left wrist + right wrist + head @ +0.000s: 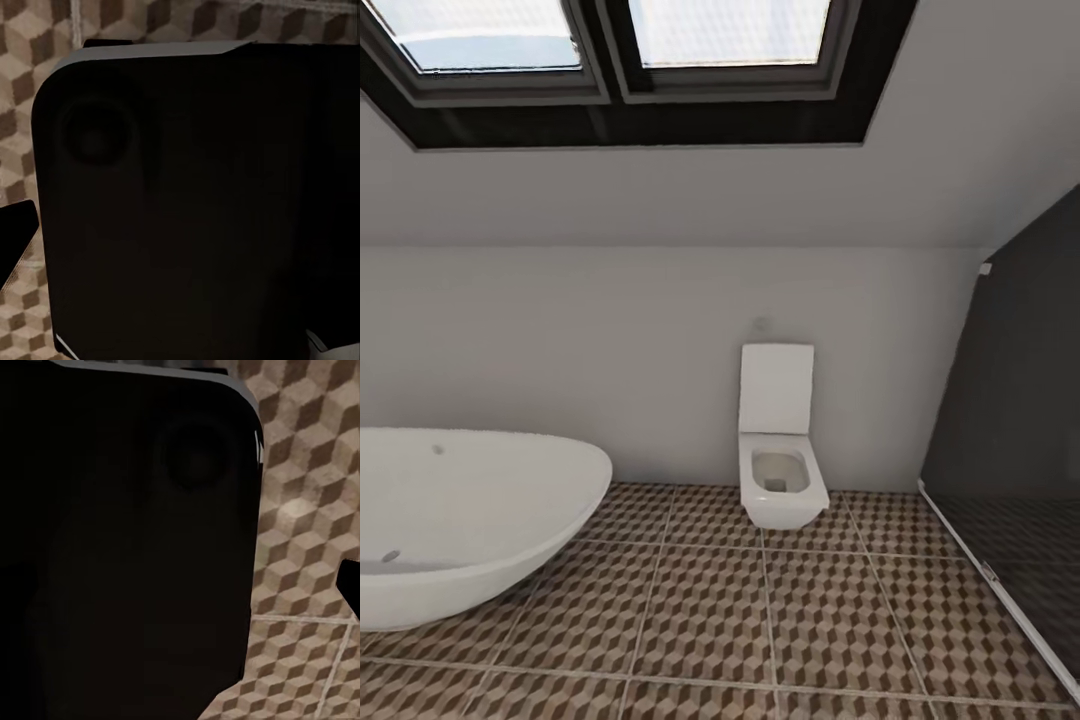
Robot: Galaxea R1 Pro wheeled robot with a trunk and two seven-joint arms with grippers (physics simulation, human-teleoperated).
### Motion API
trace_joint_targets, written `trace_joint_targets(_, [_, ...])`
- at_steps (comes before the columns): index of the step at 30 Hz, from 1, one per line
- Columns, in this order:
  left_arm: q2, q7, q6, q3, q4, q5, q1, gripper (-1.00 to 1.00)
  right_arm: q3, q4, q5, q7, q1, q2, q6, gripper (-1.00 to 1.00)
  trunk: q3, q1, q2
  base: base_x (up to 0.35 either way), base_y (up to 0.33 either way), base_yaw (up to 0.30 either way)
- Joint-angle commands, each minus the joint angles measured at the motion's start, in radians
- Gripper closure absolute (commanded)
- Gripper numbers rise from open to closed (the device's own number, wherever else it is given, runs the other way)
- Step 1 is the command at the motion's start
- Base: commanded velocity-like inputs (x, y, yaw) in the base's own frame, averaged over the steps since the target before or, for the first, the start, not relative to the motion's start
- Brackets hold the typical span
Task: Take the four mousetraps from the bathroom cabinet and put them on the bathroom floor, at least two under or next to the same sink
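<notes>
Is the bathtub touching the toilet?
Apart. The head view shows patterned bathroom floor and bare wall between the bathtub and the toilet.

bathroom floor (800, 610): brown, beige and white cube pattern, pale grout lines
bathtub (460, 520), near left: white
toilet (780, 450), far wall: white
wall (610, 340): plain light grey
window frames (610, 95): black
right panel (1020, 400): dark grey

The cube-patterned tiled floor (800, 620) carries a white bathtub (470, 520) at the left, a white toilet (782, 470) against the far wall, and a dark glass shower panel (1010, 420) at the right.
</notes>
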Motion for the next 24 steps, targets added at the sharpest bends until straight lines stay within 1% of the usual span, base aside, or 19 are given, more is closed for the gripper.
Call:
trace_joint_targets(1, [0.0,-0.001,-0.003,0.001,-0.001,0.001,0.0,-1.0,0.001,0.0,0.0,0.0,0.0,0.0,-0.003,-1.0,0.0,0.0,0.0,0.0,0.0,-0.25])
trace_joint_targets(17, [-0.001,-0.001,-0.002,0.001,-0.003,0.001,0.0,-1.0,0.001,0.0,-0.001,0.0,0.0,0.0,-0.009,-1.0,0.014,0.0,0.0,0.0,0.0,-0.25])
trace_joint_targets(24, [-0.009,-0.001,-0.001,0.0,-0.004,0.0,0.0,-1.0,0.001,0.0,-0.001,0.0,0.0,0.0,-0.009,-1.0,0.02,0.0,0.0,0.0,0.0,-0.252])
